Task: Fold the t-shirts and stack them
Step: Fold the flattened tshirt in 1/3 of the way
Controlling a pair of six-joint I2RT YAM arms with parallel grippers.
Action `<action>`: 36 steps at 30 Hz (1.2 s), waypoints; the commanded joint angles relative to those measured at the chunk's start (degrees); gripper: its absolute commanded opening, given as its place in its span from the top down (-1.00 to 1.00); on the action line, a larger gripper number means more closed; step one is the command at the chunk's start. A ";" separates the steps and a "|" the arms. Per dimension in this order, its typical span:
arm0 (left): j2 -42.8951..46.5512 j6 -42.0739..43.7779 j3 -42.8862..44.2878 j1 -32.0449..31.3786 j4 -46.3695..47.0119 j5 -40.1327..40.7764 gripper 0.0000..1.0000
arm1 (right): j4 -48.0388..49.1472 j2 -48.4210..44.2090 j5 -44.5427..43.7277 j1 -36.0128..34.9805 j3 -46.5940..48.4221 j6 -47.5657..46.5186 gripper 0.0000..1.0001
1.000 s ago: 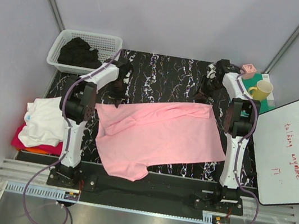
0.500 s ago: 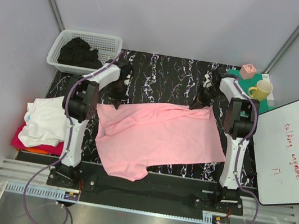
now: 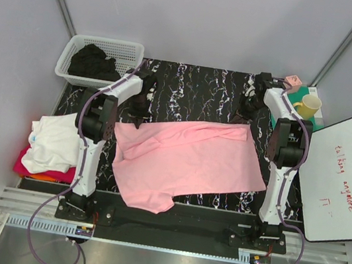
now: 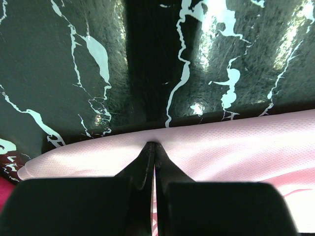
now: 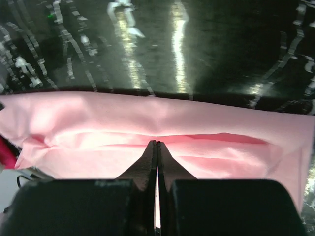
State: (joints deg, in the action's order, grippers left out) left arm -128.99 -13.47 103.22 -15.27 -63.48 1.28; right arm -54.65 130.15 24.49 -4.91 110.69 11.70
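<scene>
A light pink t-shirt (image 3: 188, 161) lies spread out in the middle of the black bench (image 3: 196, 88), which has white marble lines on it. The shirt is mostly flat, with a few soft folds along its far edge and one sleeve hanging toward the near edge. The left hand (image 3: 135, 120) is at the far left corner of the shirt. Its two fingers (image 4: 147, 162) are pressed together and pinch the far edge of the pink cloth. The right hand (image 3: 239, 119) is at the far right corner. Its fingers (image 5: 165, 162) are pressed together too, and they are just above a folded bit of the pink cloth there. At the left side of the bench there is a small pile. A white t-shirt (image 3: 50, 142) lies on top, a magenta-red t-shirt (image 3: 26, 165) is under it, and a thin strip of an orange t-shirt (image 3: 48, 177) peeks out at the bottom. In the far left corner stands a white basket (image 3: 106, 42) with black t-shirts (image 3: 92, 62) bunched up inside it. In the far right corner there is a yellow mug (image 3: 308, 106), and just beside it a small pink block (image 3: 294, 80) sits on something green (image 3: 301, 93). A whiteboard (image 3: 346, 179) with red writing lies at the right side, next to the bench.
</scene>
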 commanded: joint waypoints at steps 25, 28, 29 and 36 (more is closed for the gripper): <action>-2.76 1.08 -0.56 0.50 0.11 0.30 1.00 | 1.74 -2.62 -3.93 8.95 -2.94 3.41 -0.72; -3.11 1.17 -0.48 0.59 0.03 0.30 1.00 | 1.65 -1.65 -3.49 8.95 -3.29 3.50 -0.68; -3.28 1.17 -0.39 0.59 -0.15 0.22 1.00 | 1.66 -1.30 -3.57 8.95 -3.29 3.67 -0.67; -3.37 1.00 0.05 0.59 -0.41 0.48 1.00 | 1.66 2.30 -1.73 8.86 -4.26 4.29 -0.60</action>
State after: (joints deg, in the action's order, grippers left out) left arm -129.12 -13.26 103.48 -15.20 -63.77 1.32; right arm -53.58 130.52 20.40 4.23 106.67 15.29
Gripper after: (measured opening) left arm 0.005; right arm 0.816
